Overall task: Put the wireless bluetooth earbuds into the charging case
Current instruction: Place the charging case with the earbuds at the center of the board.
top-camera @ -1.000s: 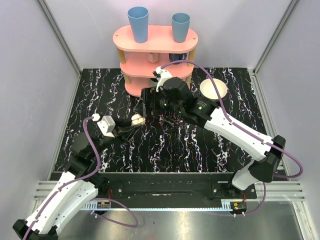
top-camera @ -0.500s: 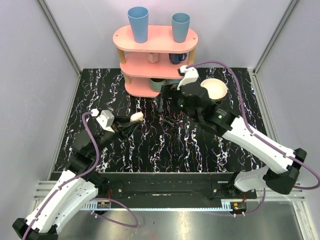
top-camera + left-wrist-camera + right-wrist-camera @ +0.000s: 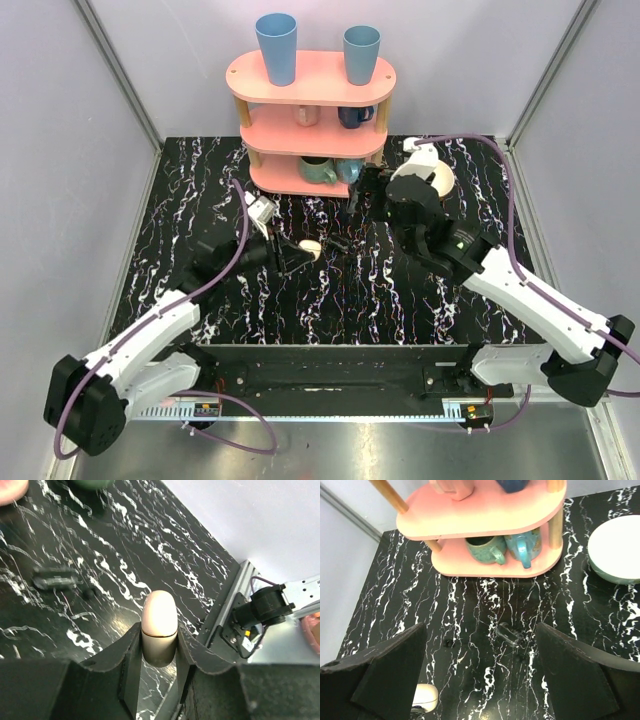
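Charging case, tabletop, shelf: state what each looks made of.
Charging case: smooth cream plastic, by its soft sheen and moulded seam. Tabletop: black with white veins, like marble, possibly a printed laminate. Shelf: matte pink boards, painted wood or plastic; posts look like bare wood.

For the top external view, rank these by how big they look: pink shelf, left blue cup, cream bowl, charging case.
1. pink shelf
2. left blue cup
3. cream bowl: the right arm hides part of the bowl
4. charging case
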Robot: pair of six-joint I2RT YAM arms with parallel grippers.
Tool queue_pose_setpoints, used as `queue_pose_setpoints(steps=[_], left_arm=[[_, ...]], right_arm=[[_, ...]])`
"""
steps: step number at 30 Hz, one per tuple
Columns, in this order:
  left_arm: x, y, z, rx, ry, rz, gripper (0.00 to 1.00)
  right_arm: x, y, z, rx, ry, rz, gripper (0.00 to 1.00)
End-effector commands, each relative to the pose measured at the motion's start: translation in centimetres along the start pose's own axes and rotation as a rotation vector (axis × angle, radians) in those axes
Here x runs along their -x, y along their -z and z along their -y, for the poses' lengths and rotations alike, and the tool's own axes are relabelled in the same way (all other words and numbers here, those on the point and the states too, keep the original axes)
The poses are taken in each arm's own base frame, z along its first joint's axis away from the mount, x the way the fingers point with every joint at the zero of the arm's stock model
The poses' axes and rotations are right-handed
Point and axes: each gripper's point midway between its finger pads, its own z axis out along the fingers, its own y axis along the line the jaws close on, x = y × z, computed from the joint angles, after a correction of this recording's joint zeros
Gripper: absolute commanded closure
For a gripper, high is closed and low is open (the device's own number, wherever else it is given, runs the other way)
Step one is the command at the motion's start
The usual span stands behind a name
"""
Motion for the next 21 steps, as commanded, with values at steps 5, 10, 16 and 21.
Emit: queue_pose_setpoints(steps=[5,10,16,21], left_arm=[[-4.1,-2.0,-0.8,-0.037,0.334,0.013,1.00],[-6.9,-2.9,-2.3,0.003,0.446,-0.004,1.00],[-10.4,-4.5,-4.0,0.036,0.560,-0.067,1.00],[-11.6,-5.2,-5.0,0.066,0.592,-0.070,1.00]], right_arm=[[3.3,1.6,2.7,-0.064,-0.095,0.114,0.03],[2.2,1.2,2.1,-0.036,-0.118,0.077,0.03],[1.0,0.8,1.6,-0.015,-0.144,0.040,0.03],[0.4,0.8,1.2,0.008,-0.160,0.016,0.03]])
